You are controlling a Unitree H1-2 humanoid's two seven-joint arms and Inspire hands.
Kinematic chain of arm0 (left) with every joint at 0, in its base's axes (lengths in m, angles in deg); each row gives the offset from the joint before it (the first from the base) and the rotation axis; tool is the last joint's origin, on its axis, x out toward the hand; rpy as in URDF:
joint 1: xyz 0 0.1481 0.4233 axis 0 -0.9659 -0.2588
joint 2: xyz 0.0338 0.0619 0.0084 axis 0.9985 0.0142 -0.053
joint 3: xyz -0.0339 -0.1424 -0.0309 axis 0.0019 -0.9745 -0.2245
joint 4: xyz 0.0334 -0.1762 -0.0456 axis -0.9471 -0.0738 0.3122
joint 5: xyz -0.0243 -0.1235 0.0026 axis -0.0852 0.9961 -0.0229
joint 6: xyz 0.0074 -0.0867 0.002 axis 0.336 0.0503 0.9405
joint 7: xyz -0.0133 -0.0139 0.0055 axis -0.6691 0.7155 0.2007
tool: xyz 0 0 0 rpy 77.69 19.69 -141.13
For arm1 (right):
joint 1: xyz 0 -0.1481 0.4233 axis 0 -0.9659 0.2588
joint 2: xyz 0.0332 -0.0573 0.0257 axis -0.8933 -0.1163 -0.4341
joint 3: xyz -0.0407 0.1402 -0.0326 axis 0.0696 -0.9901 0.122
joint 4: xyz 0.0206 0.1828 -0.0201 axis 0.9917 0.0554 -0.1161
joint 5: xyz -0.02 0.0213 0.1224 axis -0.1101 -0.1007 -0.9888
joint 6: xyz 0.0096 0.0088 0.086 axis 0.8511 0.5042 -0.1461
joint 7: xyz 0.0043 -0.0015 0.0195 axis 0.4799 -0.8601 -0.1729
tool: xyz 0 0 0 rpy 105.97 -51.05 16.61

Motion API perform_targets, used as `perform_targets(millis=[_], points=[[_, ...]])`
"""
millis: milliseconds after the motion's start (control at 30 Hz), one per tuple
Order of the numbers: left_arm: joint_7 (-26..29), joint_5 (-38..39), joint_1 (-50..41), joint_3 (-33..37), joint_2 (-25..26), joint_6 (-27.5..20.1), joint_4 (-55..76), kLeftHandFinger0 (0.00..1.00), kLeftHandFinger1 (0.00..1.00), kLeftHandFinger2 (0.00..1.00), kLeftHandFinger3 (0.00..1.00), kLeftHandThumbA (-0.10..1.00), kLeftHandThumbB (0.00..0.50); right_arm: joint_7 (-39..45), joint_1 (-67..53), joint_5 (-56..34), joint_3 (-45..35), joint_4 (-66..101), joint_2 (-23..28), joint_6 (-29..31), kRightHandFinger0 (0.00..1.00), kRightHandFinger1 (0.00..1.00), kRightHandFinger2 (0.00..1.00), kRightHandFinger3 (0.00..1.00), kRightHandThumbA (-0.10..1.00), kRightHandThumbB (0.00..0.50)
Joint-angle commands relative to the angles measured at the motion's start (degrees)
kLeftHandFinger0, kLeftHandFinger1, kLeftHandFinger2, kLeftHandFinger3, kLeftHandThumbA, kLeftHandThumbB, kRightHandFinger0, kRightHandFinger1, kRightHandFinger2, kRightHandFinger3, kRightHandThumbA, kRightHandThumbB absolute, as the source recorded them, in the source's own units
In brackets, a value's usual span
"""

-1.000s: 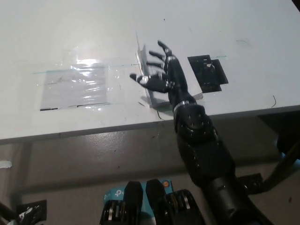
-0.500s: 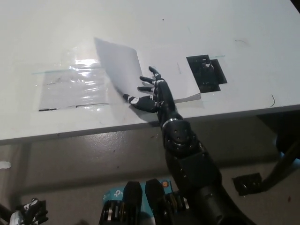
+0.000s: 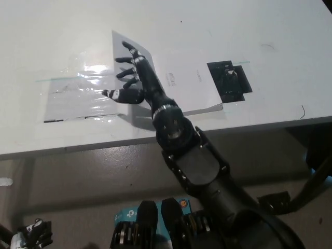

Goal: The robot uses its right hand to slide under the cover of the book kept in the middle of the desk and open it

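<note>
A thin white book point(image 3: 192, 83) lies near the desk's front edge, with a black square on the desk to its right. Its white cover point(image 3: 127, 44) is lifted and swung over toward the left, behind my black right hand point(image 3: 136, 78). That hand is open with its fingers spread, reaching up-left over the cover's inner side. The inner page with small print shows to the right of the hand. My white left hand shows only as a small part at the bottom left corner point(image 3: 31, 233), and whether it is open or shut is unclear.
A glossy taped patch point(image 3: 83, 96) reflects light on the white desk point(image 3: 249, 26) left of the book. The desk's front edge point(image 3: 78, 147) runs across the middle, with grey floor below. A dark stand leg point(image 3: 311, 181) is at the lower right.
My right hand has swept left across the book, carrying the cover from nearly upright over to the left. The inner page is now exposed.
</note>
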Motion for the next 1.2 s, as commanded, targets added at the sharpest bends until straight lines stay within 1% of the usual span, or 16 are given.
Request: perform_targets(millis=[0,67,100,233,300,333,367,433,567,667,833,967,1033,1100,1133,1167], points=[[1.38,-1.28,0.99,0.16,1.38,1.02,1.52,0.55,0.50,0.62,0.59,0.67,0.081,0.64,2.73,2.07,0.12,0.47,0.24,1.88,0.37,0.54,0.79,1.00,0.91,0.173],[1.33,-1.75,0.56,0.41,1.52,0.75,1.32,0.54,0.49,0.61,0.58,0.67,0.049,0.78,1.29,1.57,-0.46,0.41,0.49,1.69,0.44,0.58,0.82,1.00,0.91,0.186],[1.15,-1.91,0.10,0.59,1.53,1.10,2.00,0.55,0.51,0.64,0.61,0.67,0.028,0.71,0.32,0.91,-1.17,0.53,0.55,1.01,0.43,0.58,0.80,1.00,0.90,0.198],[0.66,-1.38,0.02,0.39,1.29,1.42,2.49,0.60,0.54,0.68,0.62,0.67,0.016,0.32,-1.08,0.97,-1.90,0.64,1.19,0.99,0.43,0.64,0.81,1.00,0.88,0.187],[0.58,-1.36,0.29,0.42,1.20,1.20,2.24,0.58,0.53,0.69,0.61,0.67,0.015,0.13,-1.69,0.01,-3.21,0.77,1.21,0.82,0.44,0.65,0.81,1.00,0.84,0.189],[1.25,-2.14,0.52,0.73,1.35,0.94,1.62,0.53,0.50,0.65,0.59,0.69,0.014,-0.21,-2.36,0.03,-3.59,0.17,1.63,2.20,0.40,0.64,0.83,1.00,0.85,0.193],[1.39,-2.31,0.71,0.78,1.37,0.52,1.17,0.52,0.49,0.64,0.59,0.69,0.025,-0.10,-2.55,0.09,-3.78,0.00,1.84,2.51,0.45,0.65,0.83,0.99,0.86,0.183],[0.97,-2.38,0.38,0.96,1.41,0.51,1.79,0.52,0.48,0.65,0.62,0.70,0.031,-0.03,-3.24,-0.28,-4.59,-0.20,1.91,2.30,0.60,0.68,0.83,0.99,0.86,0.200],[0.68,-2.48,0.40,1.10,1.63,0.14,1.60,0.54,0.49,0.63,0.61,0.71,0.081,-0.13,-5.14,-1.58,-6.82,-1.20,1.13,1.32,0.52,0.68,0.83,1.00,0.83,0.217],[0.06,-2.34,0.53,1.41,1.67,-0.33,1.21,0.55,0.52,0.66,0.65,0.71,0.080,0.25,-7.01,-1.86,-7.62,-2.06,0.48,1.52,0.53,0.71,0.84,1.00,0.81,0.189],[0.39,-2.07,1.19,1.37,1.80,0.12,0.85,0.56,0.54,0.68,0.65,0.71,0.074,0.00,-7.19,-0.65,-7.36,-5.90,-0.03,3.53,0.54,0.71,0.85,0.99,0.84,0.207],[-0.01,-1.88,1.11,1.42,1.95,-0.09,0.65,0.57,0.53,0.67,0.65,0.71,0.096,0.18,-7.08,0.17,-6.81,-5.12,-0.13,2.67,0.62,0.74,0.85,1.00,0.82,0.179],[-0.15,-1.33,0.65,1.03,1.91,0.38,0.81,0.58,0.53,0.67,0.66,0.71,0.104,0.36,-7.06,0.29,-6.61,-5.59,-0.17,3.49,0.62,0.73,0.85,1.00,0.81,0.184],[0.67,-1.77,0.39,1.03,1.71,0.89,1.28,0.54,0.47,0.64,0.65,0.71,0.091,0.10,-6.78,0.61,-6.48,-5.51,-0.03,3.69,0.61,0.71,0.83,1.00,0.83,0.219],[1.17,-2.00,0.35,1.02,1.55,1.03,1.58,0.52,0.44,0.61,0.62,0.69,0.076,0.82,-6.40,0.52,-6.52,-3.80,0.66,3.33,0.63,0.72,0.83,1.00,0.85,0.217],[0.96,-2.06,-0.47,1.04,1.53,0.77,1.67,0.53,0.48,0.63,0.62,0.69,0.083,1.26,-6.71,0.68,-6.35,-1.54,1.00,2.68,0.58,0.70,0.82,1.00,0.86,0.208]])
